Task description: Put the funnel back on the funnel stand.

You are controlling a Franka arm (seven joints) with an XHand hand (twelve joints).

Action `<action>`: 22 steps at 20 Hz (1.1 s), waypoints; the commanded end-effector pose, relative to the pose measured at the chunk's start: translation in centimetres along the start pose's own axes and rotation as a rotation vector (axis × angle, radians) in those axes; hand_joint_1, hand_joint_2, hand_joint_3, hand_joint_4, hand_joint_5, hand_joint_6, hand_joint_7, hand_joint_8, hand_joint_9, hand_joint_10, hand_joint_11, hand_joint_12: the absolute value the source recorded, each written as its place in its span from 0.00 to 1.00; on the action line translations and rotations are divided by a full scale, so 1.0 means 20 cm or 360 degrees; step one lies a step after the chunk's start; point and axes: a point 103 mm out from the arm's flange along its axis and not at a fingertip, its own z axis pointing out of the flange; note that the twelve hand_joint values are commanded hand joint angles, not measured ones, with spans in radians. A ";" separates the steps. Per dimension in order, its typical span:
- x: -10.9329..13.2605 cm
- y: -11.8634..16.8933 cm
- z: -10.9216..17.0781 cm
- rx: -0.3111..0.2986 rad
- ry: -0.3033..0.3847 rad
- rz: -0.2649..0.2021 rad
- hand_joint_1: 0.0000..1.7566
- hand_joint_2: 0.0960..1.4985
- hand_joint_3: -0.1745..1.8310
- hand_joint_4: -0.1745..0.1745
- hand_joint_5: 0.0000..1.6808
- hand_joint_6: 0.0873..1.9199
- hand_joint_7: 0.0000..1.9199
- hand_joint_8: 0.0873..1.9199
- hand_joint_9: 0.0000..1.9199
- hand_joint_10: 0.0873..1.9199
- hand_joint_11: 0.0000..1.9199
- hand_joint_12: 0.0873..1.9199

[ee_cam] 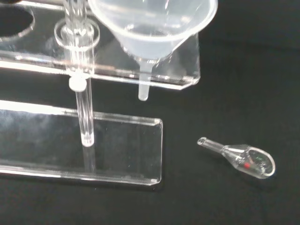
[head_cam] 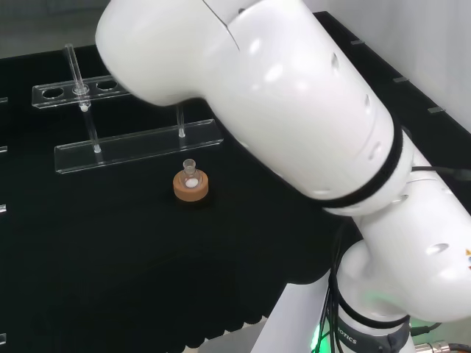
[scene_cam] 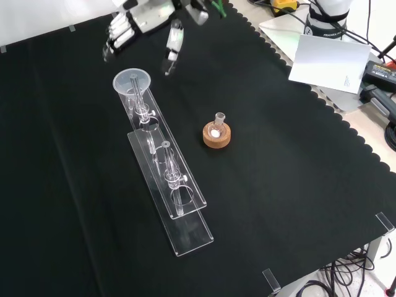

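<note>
The clear plastic funnel point(scene_cam: 132, 82) sits in the end hole of the clear acrylic funnel stand point(scene_cam: 168, 185), its stem hanging below the top rail. Close up in the wrist view, the funnel point(ee_cam: 157, 26) rests in the rail of the stand point(ee_cam: 117, 70), and its stem ends above the cloth. In the front view the black and white hand point(scene_cam: 143, 20) hovers just beyond and above the funnel, apart from it. Its fingers point(scene_cam: 173, 42) hang down relaxed and hold nothing.
A cork ring point(scene_cam: 216, 136) with a small glass flask stands to the right of the stand in the front view, and the cork ring point(head_cam: 191, 185) lies in front of the stand point(head_cam: 136, 149) in the head view. A small glass scoop point(ee_cam: 241, 158) lies on the cloth near the stand's end.
</note>
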 end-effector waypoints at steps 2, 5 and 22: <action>-0.11 -0.37 -0.14 -0.0142 0.0077 0.0070 0.34 0.55 0.05 0.29 0.18 0.00 0.02 0.33 0.15 0.37 0.16 0.74; -0.12 -0.46 -0.15 -0.0158 0.0079 0.0089 0.36 0.56 0.05 0.29 0.19 0.00 0.03 0.33 0.16 0.36 0.16 0.74; -0.21 -0.75 -0.09 -0.0158 0.0114 0.0176 0.37 0.58 0.05 0.29 0.20 0.00 0.04 0.34 0.18 0.34 0.17 0.72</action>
